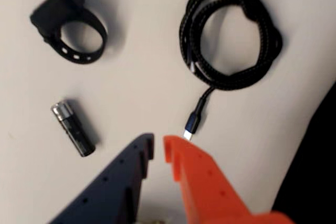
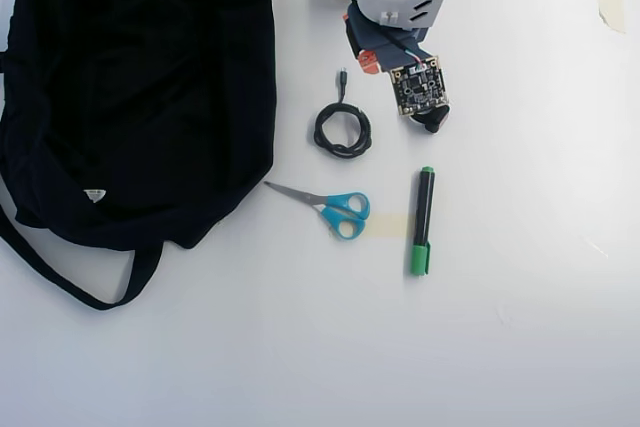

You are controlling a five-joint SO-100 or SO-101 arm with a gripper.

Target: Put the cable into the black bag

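The black braided cable [image 1: 231, 35] lies coiled on the white table, its plug [image 1: 191, 124] pointing at my jaws. In the overhead view the cable [image 2: 342, 130] lies just right of the large black bag [image 2: 140, 87]. The bag's edge shows dark at the right of the wrist view [image 1: 315, 171]. My gripper [image 1: 158, 142], one blue jaw and one orange, hangs just short of the plug with only a narrow gap between the tips and nothing in it. In the overhead view the gripper [image 2: 366, 63] is folded near the arm's base at the top.
A black strap loop [image 1: 71, 27] and a small battery [image 1: 73, 128] lie left of the cable in the wrist view. The overhead view shows blue-handled scissors [image 2: 335, 207] and a green marker [image 2: 422, 219] below the cable.
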